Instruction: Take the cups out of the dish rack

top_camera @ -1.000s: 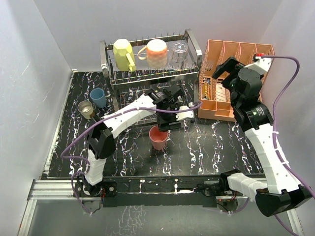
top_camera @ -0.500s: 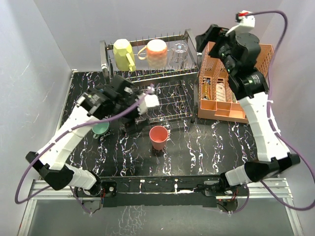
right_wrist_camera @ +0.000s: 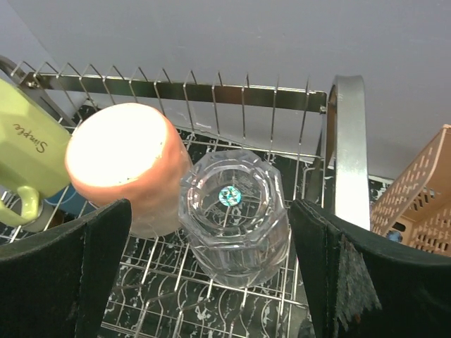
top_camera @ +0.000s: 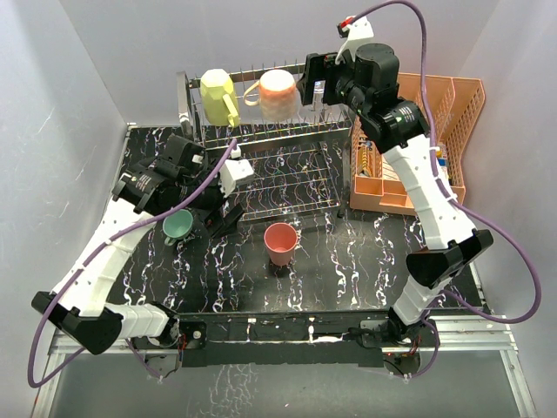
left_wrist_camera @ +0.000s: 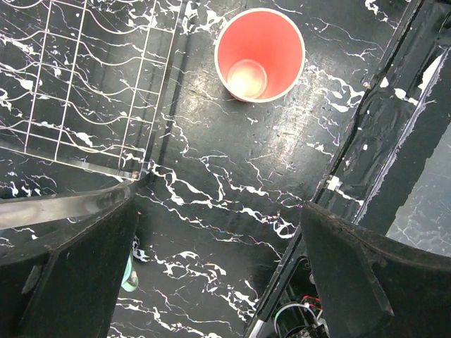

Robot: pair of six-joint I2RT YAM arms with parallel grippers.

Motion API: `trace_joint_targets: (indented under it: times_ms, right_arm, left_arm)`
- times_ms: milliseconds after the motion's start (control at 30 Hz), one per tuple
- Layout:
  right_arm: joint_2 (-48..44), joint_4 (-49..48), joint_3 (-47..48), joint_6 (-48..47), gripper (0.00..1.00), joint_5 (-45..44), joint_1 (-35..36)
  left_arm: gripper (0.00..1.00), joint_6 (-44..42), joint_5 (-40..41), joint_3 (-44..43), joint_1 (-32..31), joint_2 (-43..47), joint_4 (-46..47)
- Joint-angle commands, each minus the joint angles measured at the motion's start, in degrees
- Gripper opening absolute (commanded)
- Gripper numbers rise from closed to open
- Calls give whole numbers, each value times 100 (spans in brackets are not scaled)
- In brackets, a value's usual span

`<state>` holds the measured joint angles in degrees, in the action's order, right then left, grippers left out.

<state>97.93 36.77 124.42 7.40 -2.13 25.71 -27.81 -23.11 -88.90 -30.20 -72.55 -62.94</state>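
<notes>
- The right gripper (right_wrist_camera: 211,208) hung over the upper tier of the dish rack (top_camera: 184,106). Its jaws were spread wide and gripped nothing.
- The clear glass (right_wrist_camera: 236,215) stood upside down on the upper tier, between the two jaws and touching neither.
- The peach-pink mug (right_wrist_camera: 127,165) lay just beside the glass, possibly touching it. The pale yellow mug (right_wrist_camera: 21,148) sat further along the same tier.
- The left gripper (left_wrist_camera: 218,211) hovered over the table (left_wrist_camera: 232,176) at the front corner of the rack's lower tier. Its jaws were open and empty.
- The salmon-red cup (left_wrist_camera: 259,54) stood upright on the table, clear of the rack. The teal-green cup (top_camera: 177,227) sat on the table close to the left gripper. Whether a jaw touched it could not be told from the wrist view, which showed only a sliver of it.
- Judged step: grasping the glass for removal. Three cups were on the upper tier.
- Risk: the jaw on the mug side had little room, so closing could shove or trap the peach-pink mug.
- Risk: the glass's smooth faceted wall could slip under a light or off-centre grip.
- Risk: a tilted lift could catch the rim on the upright prongs.
- Risk: a sweep of the left arm could tip the teal-green cup.
</notes>
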Motion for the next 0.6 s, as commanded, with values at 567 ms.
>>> trace_joint_targets:
  times_ms: [567]
  right_arm:
    - [383,-134,-137,-575,86,-1126,329]
  left_arm:
    - [97,-236,-202,36,-11,237,249]
